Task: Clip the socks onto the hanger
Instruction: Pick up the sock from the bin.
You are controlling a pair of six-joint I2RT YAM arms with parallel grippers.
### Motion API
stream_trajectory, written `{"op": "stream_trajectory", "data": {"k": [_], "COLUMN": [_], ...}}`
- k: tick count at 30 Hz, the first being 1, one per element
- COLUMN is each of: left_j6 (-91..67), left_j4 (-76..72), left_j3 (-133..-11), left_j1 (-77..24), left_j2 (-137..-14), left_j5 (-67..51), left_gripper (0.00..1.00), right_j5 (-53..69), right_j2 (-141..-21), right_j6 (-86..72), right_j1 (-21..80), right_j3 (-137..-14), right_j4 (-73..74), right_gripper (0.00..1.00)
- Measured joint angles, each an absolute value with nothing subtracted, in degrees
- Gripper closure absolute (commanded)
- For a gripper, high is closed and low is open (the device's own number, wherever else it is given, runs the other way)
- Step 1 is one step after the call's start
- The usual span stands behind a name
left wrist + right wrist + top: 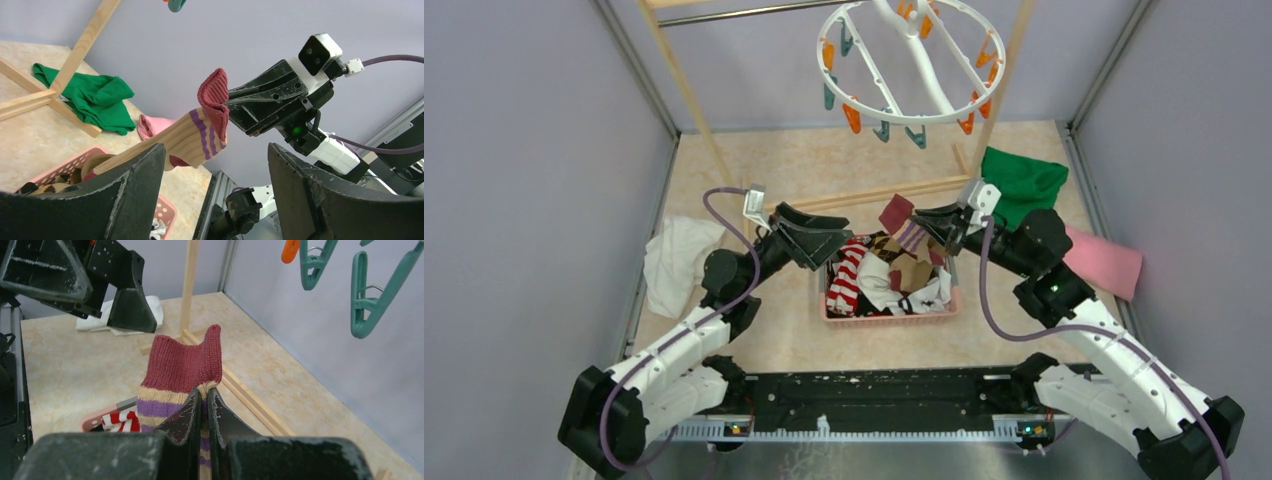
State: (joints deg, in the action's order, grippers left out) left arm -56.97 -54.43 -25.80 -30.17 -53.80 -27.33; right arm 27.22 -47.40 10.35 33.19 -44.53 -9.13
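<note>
**Operator:** Which step is in hand?

**Technician:** Lift and presentation. The right pincer is closed on one sock, tan with purple bands and a maroon cuff. It grips the sock just below the cuff. No sock shows on the visible part of the hanger, so the task reads as near its start.

**Operator:** State of the other arm?

**Technician:** The left pincer is spread wide and holds nothing. It faces the right pincer, with the sock between the two and apart from the left fingers.

**Operator:** How does the sock lie?

**Technician:** The cuff stands above the closed jaws, mouth upward. The long axis runs from the cuff down below the right pincer, slanting toward the pink basket underneath. The toe end is hidden, so contact with the basket cannot be confirmed.

**Operator:** What does the next move call for?

**Technician:** Probably a raise toward the pegs. A teal peg hangs above and ahead of the right pincer. The cuff edge must enter an opened peg, so the left pincer likely has to squeeze the peg or steady the cuff. Keep the cuff uppermost.
</note>
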Motion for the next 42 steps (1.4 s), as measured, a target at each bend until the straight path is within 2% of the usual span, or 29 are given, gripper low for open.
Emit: {"op": "stream_trajectory", "data": {"k": [8, 17, 22, 28, 42], "left_j6": [-55.29, -54.08, -54.17, -55.35, -55.53], "left_j4": [-54.39, -54.43, -54.48, -54.48, -55.18], "left_j3": [-26.61, -26.92, -27.44, -28.82, -36.01], "left_j1": [-35.18, -40.73, -43.2, -46.06, -50.7], "left_j2": [-57.67, -59.81, -61.89, -63.92, -73.23], "left_j5": [-23.9, -14.79, -10.13, -6.02, -3.01], "left_gripper": [0.21, 0.23, 0.28, 0.28, 0.29], "right_j5": [23.83, 23.2, 22.92, 22.44, 22.11], "right_j2": [-46.98, -46.98, -46.98, -47.33, -47.51], "right_j6": [5.54, -0.71, -2.68, -5.23, -8.38], "right_j1": [31.83, 29.82, 29.39, 28.69, 28.32], "right_j3": [-43.0, -42.96, -42.76, -42.76, -41.76], "right_j4": [-10.81, -11.88, -12.8, -14.15, -17.23], "right_gripper": [1.0, 1.0, 1.0, 1.0, 1.0]}}
